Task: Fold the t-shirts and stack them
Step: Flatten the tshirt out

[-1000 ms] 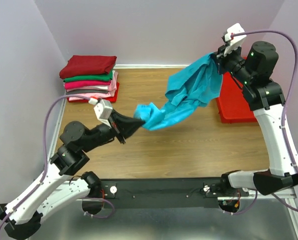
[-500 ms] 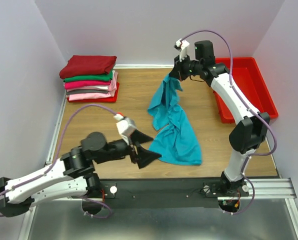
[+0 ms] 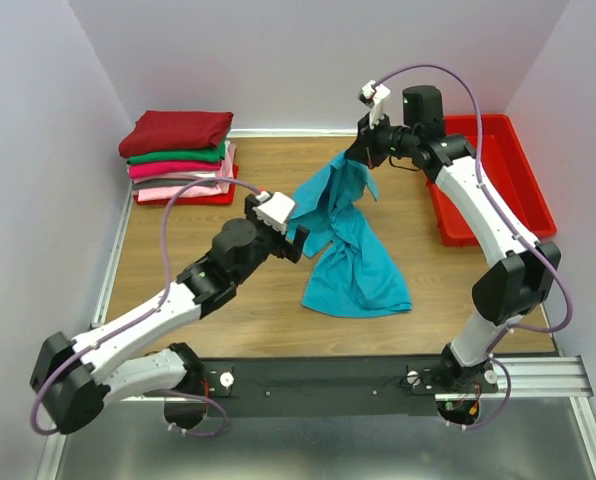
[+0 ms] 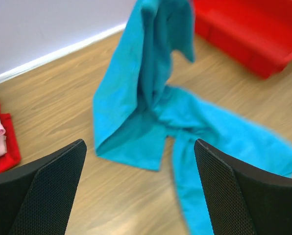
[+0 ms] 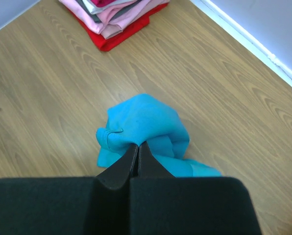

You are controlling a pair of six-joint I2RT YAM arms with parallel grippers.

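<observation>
The teal t-shirt (image 3: 356,262) hangs by one bunched end from my right gripper (image 3: 364,153), which is shut on it above the back of the table. Its lower part lies spread on the wood. The right wrist view shows the black fingertips (image 5: 137,146) pinched on a fold of the teal t-shirt (image 5: 146,120). My left gripper (image 3: 296,240) is open just left of the hanging cloth and holds nothing. In the left wrist view the teal t-shirt (image 4: 151,98) lies ahead of the open left gripper (image 4: 138,144). Several folded t-shirts (image 3: 178,152) are stacked at the back left.
A red plastic bin (image 3: 498,185) stands at the right edge of the table, also showing as the red bin (image 4: 249,34) in the left wrist view. Lilac walls close in the left, back and right sides. The folded stack (image 5: 116,19) sits in the corner.
My left gripper has let go of the teal t-shirt, opened wide and moved down beside the hanging cloth. The right gripper swung left with the shirt, whose lower part now lies on the table.
</observation>
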